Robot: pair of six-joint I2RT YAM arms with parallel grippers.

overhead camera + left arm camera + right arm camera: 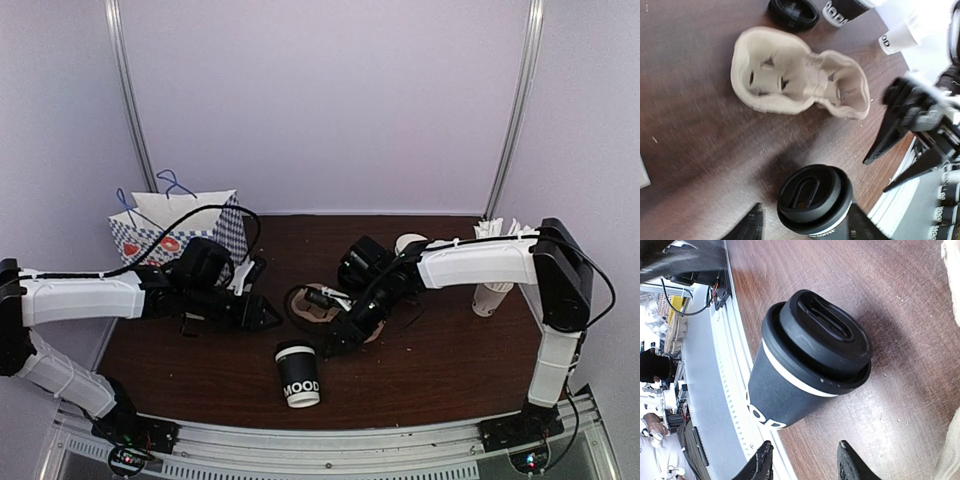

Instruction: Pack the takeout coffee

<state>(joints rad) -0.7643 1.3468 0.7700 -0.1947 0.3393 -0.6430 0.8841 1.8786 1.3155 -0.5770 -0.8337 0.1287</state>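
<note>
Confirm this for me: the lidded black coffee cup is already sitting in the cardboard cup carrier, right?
No. The lidded black coffee cup is not in the cardboard cup carrier; it lies on its side on the table beside it, and the carrier's pockets are empty. The left wrist view shows this.

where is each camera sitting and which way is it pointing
top external: above and behind the arms, looking down on the table; both arms, left claw, right claw.
left wrist: on the left arm, facing the pulp carrier and lidded coffee cup; own fingers below.
right wrist: on the right arm, facing that cup; own fingers below.
shared: both wrists see the cup.
</note>
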